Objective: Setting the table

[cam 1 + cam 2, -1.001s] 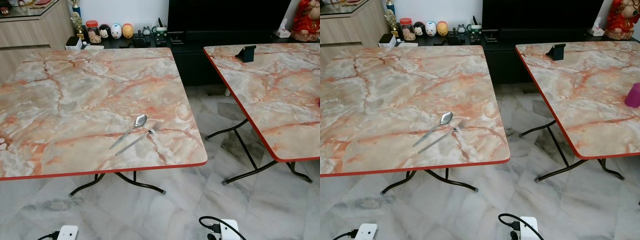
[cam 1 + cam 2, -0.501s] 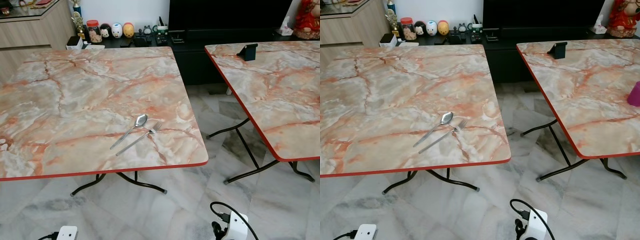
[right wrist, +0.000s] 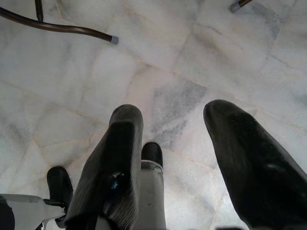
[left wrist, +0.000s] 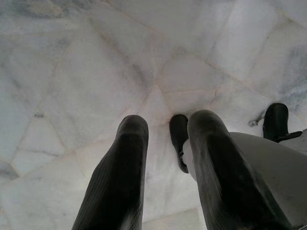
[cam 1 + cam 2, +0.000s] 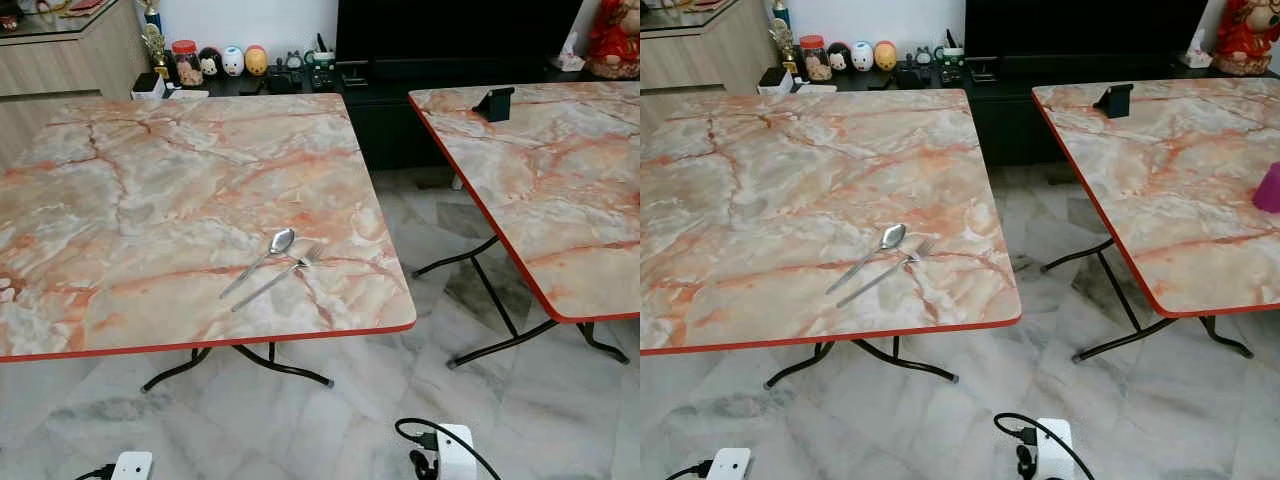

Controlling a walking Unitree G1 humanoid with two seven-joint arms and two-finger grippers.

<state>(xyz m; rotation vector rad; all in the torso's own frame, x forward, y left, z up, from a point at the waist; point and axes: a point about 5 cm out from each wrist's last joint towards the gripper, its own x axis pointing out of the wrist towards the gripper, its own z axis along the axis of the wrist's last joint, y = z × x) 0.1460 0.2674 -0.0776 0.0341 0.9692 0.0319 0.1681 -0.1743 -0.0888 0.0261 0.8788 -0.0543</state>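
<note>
A silver spoon (image 5: 266,256) and a silver fork (image 5: 276,282) lie side by side, slanted, near the front right corner of the left marble table (image 5: 120,190). Both arms hang low in front of that table, over the floor. The left arm's white wrist (image 5: 133,465) and the right arm's white wrist (image 5: 452,452) sit at the bottom edge of the eye views. In the left wrist view my left gripper (image 4: 165,129) is open above the tiles with nothing in it. My right gripper (image 3: 175,120) is open too, empty, near a table foot (image 3: 112,40).
A second marble table (image 5: 560,190) stands to the right, with a black stand (image 5: 493,104) and a pink cup (image 5: 1268,188) on it. A tiled gap (image 5: 430,250) runs between the tables. Behind are a dark cabinet (image 5: 400,110) with small figurines (image 5: 232,62) and a wooden counter (image 5: 60,55).
The right wrist swung up and outward, then dropped back a little to the left. The spoon and fork have not moved.
</note>
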